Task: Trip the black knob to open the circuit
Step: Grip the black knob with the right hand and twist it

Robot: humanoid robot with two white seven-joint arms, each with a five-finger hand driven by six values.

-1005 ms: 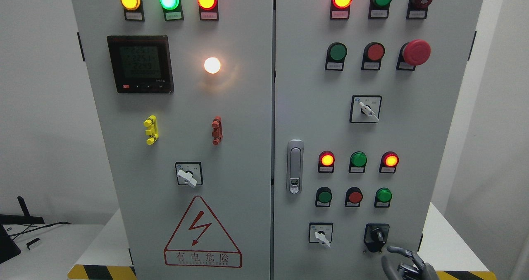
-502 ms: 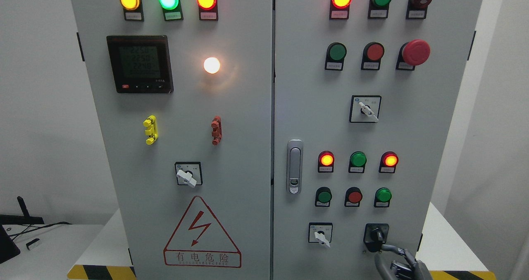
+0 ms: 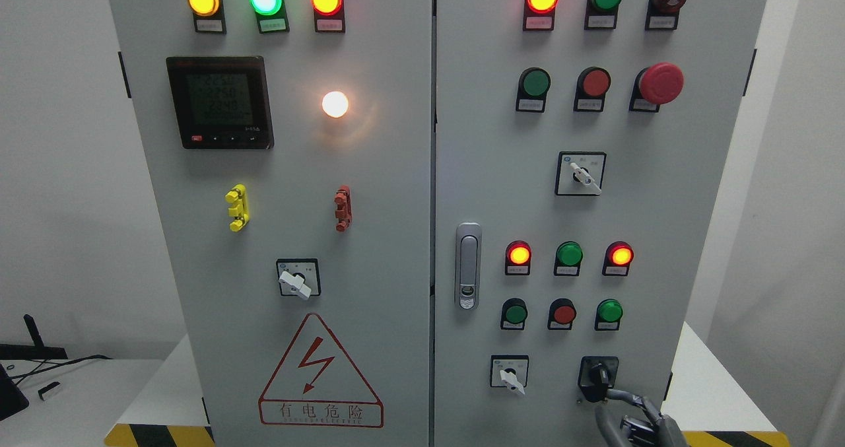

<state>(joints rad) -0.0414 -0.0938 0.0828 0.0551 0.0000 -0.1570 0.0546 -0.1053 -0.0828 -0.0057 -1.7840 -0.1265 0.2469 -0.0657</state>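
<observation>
The small black rotary knob (image 3: 598,373) sits on a square black plate in the lower right of the frame, low on the right door of the tall grey metal control cabinet (image 3: 396,236), with its pointer tilted toward the upper left. The robot's grey jointed right hand (image 3: 635,418) comes up from the bottom edge just right of the knob; one outstretched finger (image 3: 617,394) lies against the knob's lower edge while another curves below it, but whether the fingers actually pinch the knob cannot be told. To the left of the knob, on the same row, is a white-handled selector switch (image 3: 509,374) on a black-framed plate. Above these are a row of green, red and green round push buttons (image 3: 563,313), and higher again a row of round lamps (image 3: 569,254) whose outer two glow red-orange around a green middle one. A silver oblong door latch (image 3: 467,265) stands at the right door's left edge. Near the upper right a large red mushroom-shaped stop button (image 3: 660,82) projects from the panel. On the left door are a red-outlined triangular lightning warning sign (image 3: 319,373), a dark square digital meter (image 3: 219,102) and a glowing white round lamp (image 3: 335,104).
</observation>
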